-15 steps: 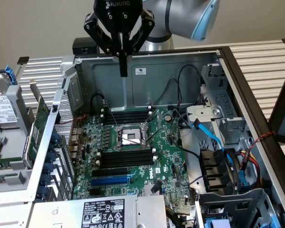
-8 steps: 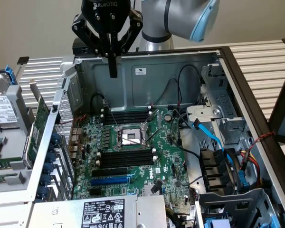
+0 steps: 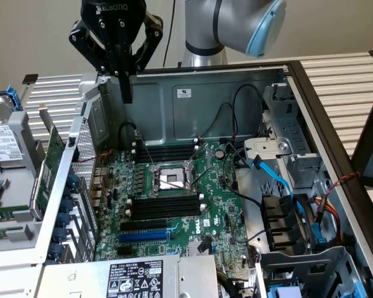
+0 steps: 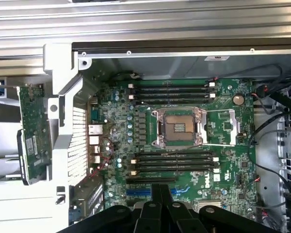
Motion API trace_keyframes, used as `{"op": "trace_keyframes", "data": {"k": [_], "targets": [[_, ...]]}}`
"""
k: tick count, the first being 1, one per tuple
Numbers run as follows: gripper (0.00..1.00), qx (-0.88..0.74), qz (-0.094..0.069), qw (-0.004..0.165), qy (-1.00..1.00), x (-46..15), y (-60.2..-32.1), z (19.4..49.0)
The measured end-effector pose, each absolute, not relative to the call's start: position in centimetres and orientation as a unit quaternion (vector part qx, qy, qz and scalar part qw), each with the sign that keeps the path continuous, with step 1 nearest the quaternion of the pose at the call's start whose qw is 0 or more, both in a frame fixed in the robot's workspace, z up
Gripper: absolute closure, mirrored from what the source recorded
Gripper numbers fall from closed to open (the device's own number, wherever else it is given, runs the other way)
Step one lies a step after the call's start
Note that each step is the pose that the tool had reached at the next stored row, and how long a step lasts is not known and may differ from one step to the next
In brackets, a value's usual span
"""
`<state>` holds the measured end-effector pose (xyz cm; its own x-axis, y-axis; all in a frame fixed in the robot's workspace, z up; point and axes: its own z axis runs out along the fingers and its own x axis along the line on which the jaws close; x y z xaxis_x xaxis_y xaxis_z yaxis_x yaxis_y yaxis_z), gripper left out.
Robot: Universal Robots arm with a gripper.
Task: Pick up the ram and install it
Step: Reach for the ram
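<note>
The black two-fingered gripper (image 3: 127, 93) (image 4: 160, 190) is hanging fingers-down above the open grey sheet-metal computer case (image 3: 205, 105) (image 4: 184, 65), and its fingers are pressing flat together with nothing showing between them. Directly under the tool, the large green motherboard (image 3: 221, 205) (image 4: 223, 145) is lying in the floor of the case, well below the fingertips. On that board a square silver processor socket (image 3: 168, 180) (image 4: 178, 127) is sitting between two banks of long black memory slots (image 3: 165, 208) (image 4: 174, 162), and none of those slots is showing a green stick in it. A long blue slot (image 3: 143, 236) (image 4: 136, 192) is running just beyond the nearer bank. The ram (image 3: 48, 166) (image 4: 33, 136), a long, thin green circuit-board stick, is sitting in a grey holder outside the case. It is lower than the gripper, off toward the exterior view's left of it, and past the perforated metal wall (image 3: 84, 155) (image 4: 77, 141). It is well apart from the fingers and nothing is gripping it. It is not touching that wall.
</note>
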<state>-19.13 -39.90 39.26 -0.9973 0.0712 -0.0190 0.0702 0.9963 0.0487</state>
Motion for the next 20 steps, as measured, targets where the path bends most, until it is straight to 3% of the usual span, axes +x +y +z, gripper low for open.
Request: {"op": "trace_keyframes", "data": {"k": [20], "targets": [[0.9, 0.035, 0.025, 0.01, 0.999, -28.2, -40.0, 39.3]]}}
